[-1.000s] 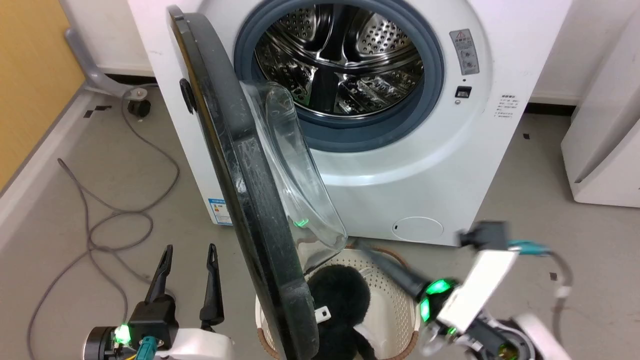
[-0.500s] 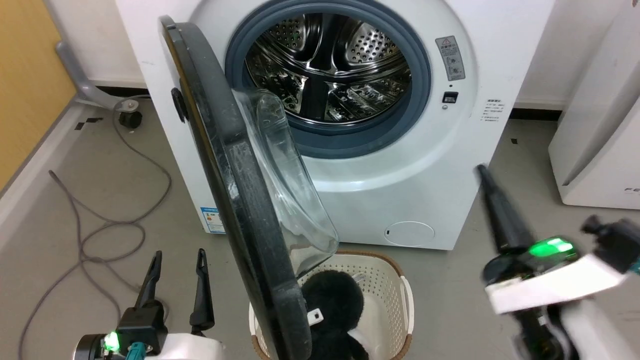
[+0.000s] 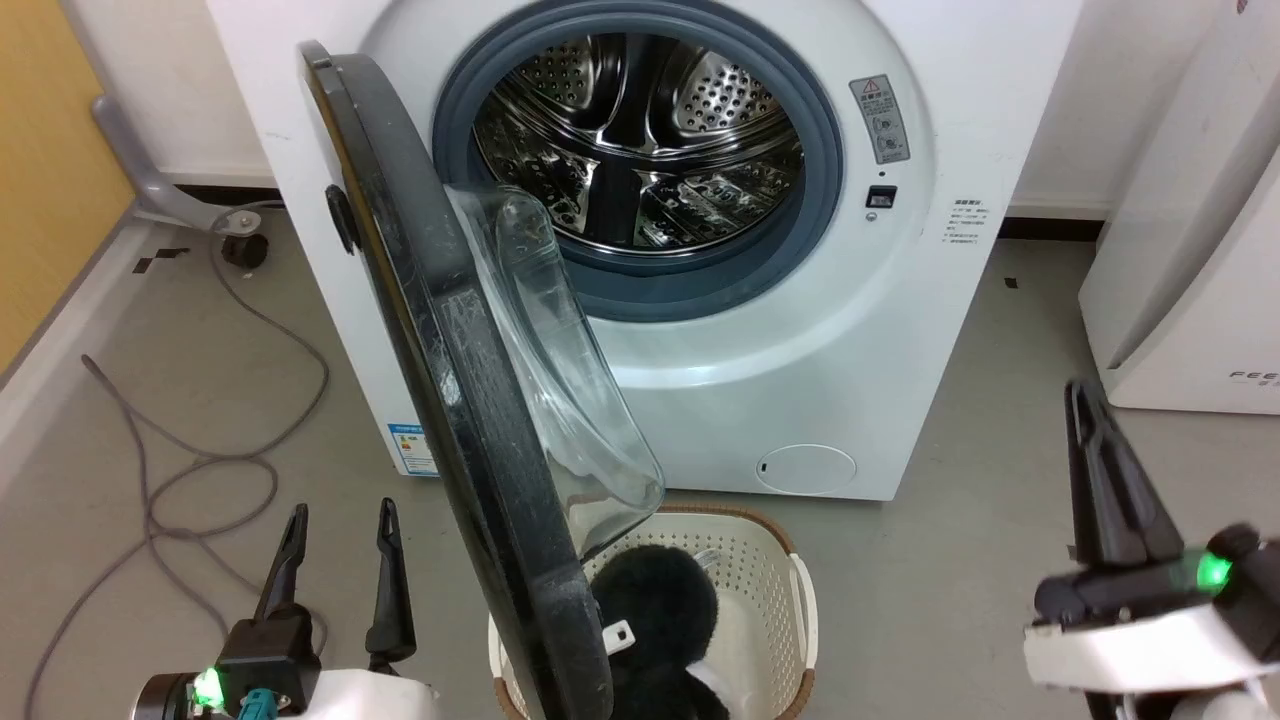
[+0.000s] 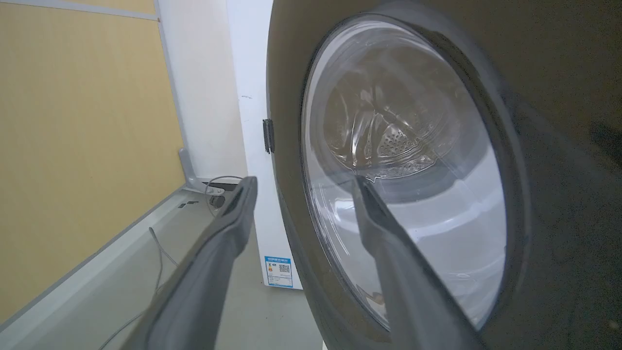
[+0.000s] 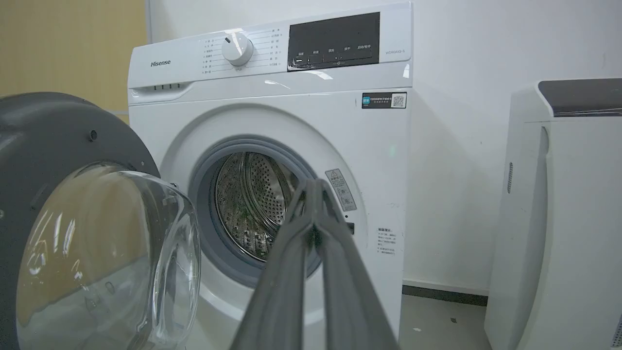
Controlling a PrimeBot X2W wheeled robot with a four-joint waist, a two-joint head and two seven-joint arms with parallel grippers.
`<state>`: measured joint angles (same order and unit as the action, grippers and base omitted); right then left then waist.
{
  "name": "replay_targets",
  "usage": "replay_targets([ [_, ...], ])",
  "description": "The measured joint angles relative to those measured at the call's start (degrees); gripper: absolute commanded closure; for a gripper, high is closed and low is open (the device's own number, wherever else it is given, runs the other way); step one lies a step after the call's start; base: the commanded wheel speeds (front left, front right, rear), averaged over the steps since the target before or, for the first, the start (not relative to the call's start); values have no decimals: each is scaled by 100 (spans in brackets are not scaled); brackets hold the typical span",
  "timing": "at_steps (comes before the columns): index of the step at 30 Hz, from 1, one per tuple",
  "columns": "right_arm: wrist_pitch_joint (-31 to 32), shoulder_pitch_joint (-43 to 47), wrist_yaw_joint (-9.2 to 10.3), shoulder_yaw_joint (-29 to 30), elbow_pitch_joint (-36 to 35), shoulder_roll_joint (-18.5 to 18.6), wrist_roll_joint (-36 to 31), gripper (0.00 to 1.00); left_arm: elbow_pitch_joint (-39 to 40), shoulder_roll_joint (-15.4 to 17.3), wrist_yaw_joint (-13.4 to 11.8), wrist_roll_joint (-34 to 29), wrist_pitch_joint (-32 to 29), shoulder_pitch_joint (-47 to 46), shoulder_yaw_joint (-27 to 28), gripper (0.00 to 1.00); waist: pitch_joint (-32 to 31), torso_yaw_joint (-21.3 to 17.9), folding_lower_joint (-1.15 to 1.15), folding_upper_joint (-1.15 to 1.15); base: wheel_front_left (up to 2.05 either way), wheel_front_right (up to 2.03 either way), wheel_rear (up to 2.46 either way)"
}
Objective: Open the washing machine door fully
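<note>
Standing swung out from the washing machine [image 3: 800,330], the washing machine door [image 3: 440,400] is seen nearly edge-on in the head view, hinged at the machine's left side and set roughly square to its front. The clear glass bowl [image 3: 560,400] bulges from the door's inner face toward the opening. The steel drum [image 3: 640,150] and the grey rubber ring [image 3: 700,290] are fully exposed. A blue label [image 3: 410,450] and a round flap [image 3: 805,468] are noted low on the front.

The door's lower edge is seen over a white perforated basket [image 3: 800,600] on the floor, in which a black fuzzy item [image 3: 655,600] lies.

The left gripper [image 3: 341,510] is placed low, on the outer side of the door, near it but apart. Its fingers are spread and nothing is held between them. In the left wrist view the same gripper [image 4: 303,182] is pointed at the door's outer face [image 4: 559,146]; contact cannot be judged from that view.

The right gripper [image 3: 1090,420] is held over the floor at the lower right, well apart from the door, between the machine and a white appliance [image 3: 1180,250]. Its fingers are pressed together with nothing between them, as is confirmed in the right wrist view [image 5: 313,187], where the door [image 5: 48,131] is seen at the left.

A grey cable [image 3: 200,470] is looped on the floor left of the machine.
</note>
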<state>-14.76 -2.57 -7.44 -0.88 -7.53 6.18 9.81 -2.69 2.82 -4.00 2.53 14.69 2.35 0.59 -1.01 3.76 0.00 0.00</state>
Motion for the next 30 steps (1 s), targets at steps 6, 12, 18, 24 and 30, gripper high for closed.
replay_targets([
  [6,0,460,0,225,243,-204,-372,100,7,-1,11,-1,0,5,2,0,4,-41,0,0,0,0,0],
  [12,0,703,0,321,500,-293,-480,55,-3,0,11,0,0,6,-1,0,26,-46,0,0,0,0,0],
  [18,0,765,0,401,653,-302,-366,0,-18,-1,9,0,0,5,5,0,33,-35,0,0,0,0,0],
  [24,0,784,0,403,709,-303,-275,0,-31,-1,7,3,0,5,58,100,35,-27,0,0,0,0,0],
  [30,0,786,0,414,734,-303,-266,0,44,-1,-10,4,0,-20,203,100,18,15,0,0,0,0,0],
])
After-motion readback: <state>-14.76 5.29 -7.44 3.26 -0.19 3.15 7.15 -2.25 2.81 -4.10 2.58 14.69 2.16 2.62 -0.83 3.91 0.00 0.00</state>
